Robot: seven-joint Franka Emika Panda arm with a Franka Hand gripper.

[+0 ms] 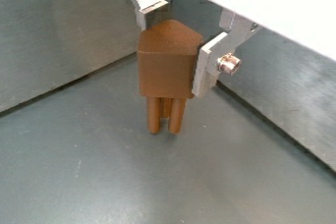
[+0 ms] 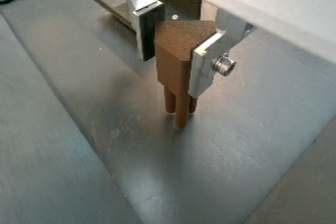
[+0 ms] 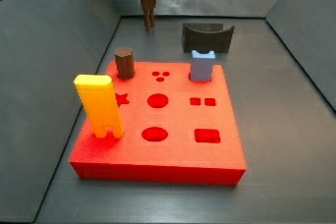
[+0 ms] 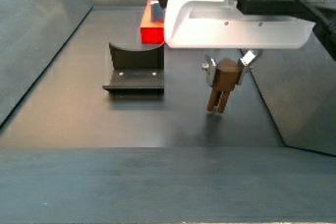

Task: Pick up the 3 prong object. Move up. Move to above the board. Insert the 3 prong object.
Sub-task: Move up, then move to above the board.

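Brown, matte, and slim: the 3 prong object [image 1: 168,76] is seen as an upright block w/ a peaked top and thin prongs at its lower end, approx. half of its height. It is clamped between the fingers [image 1: 210,63] of the gripper [image 2: 175,43], silver plates pressed on opposite faces near its top, in both wrist views. The prong tips look to be at or just above the grey floor [image 2: 118,159]; contact can't be told. In a side view the gripper [image 4: 226,66] is seen hanging under the white wrist housing [image 4: 237,17], the 3 prong object [image 4: 223,85] vertical below it, w/ the fixture [image 4: 134,68] off to one side. In a side view the board [image 3: 164,130] is seen red and flat, well apart from the held piece [image 3: 149,10], carrying a yellow forked block [image 3: 98,107], a dark brown cylinder [image 3: 125,64] and a blue block [image 3: 202,66].
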